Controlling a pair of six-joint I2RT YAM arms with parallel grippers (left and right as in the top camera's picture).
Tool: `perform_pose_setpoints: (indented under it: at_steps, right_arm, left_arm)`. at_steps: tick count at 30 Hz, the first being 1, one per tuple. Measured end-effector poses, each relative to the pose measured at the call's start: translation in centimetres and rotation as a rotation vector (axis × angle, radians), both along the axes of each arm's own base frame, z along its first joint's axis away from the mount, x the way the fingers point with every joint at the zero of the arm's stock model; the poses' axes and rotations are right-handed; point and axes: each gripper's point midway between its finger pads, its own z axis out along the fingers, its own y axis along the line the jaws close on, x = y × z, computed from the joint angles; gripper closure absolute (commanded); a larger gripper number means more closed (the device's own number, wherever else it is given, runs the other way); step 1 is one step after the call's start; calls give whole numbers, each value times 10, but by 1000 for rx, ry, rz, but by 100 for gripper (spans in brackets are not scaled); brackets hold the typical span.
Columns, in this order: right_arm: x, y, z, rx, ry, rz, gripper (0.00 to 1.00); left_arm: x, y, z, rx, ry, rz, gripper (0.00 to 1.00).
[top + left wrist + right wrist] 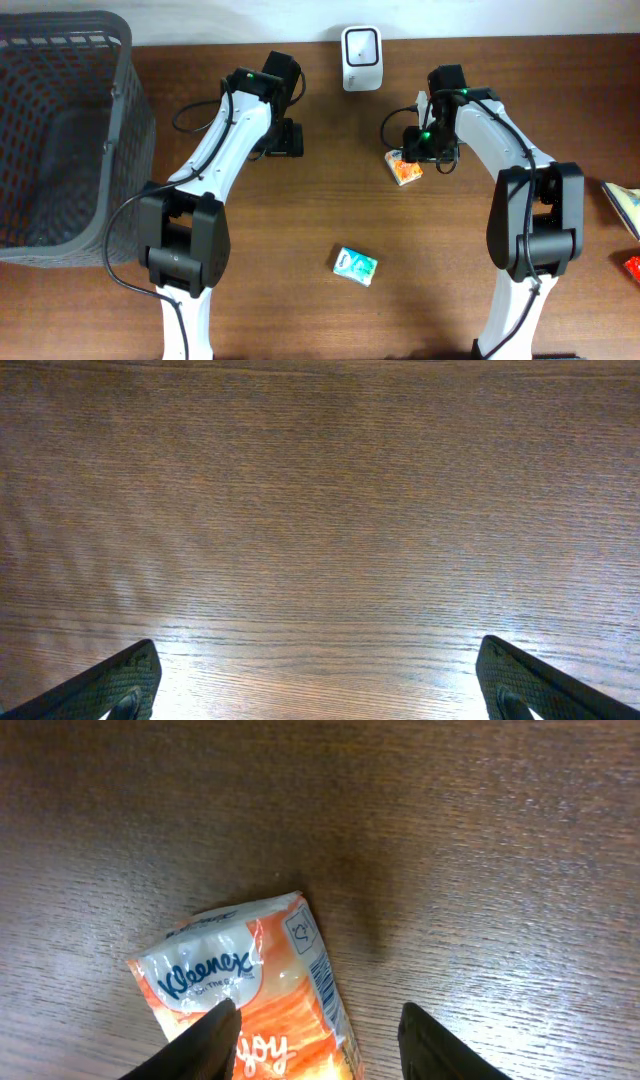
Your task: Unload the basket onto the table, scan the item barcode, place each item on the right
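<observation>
An orange and white Kleenex tissue pack (404, 168) lies flat on the wooden table right of centre. In the right wrist view the tissue pack (250, 990) shows its barcode (320, 972) along its right edge. My right gripper (318, 1015) stands over it, partly open. One finger (215, 1035) is over the pack's face and the other finger (430, 1040) stands clear of its edge. A white scanner (360, 58) stands at the back centre. My left gripper (320, 660) is wide open over bare wood, near the left gripper's spot (285, 140) left of the scanner.
A dark mesh basket (60, 130) fills the left side. A teal and white pack (355, 264) lies in the front middle. At the right edge lie a flat pale item (625, 205) and a small red one (632, 265).
</observation>
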Motion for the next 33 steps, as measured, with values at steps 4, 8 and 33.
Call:
perform_pose_setpoints:
  at_steps: [4,8,33]
  right_arm:
    - [-1,1,-2,3,3,16,66]
    - [-3,2,-6,8,17,18,67]
    - [-4,-44,58,-468,34,-65,96]
  left_arm:
    - [0,0,0,0,0,0,1]
    - [0,0,0,0,0,0,1]
    - [0,0,0,0,-1,0,1]
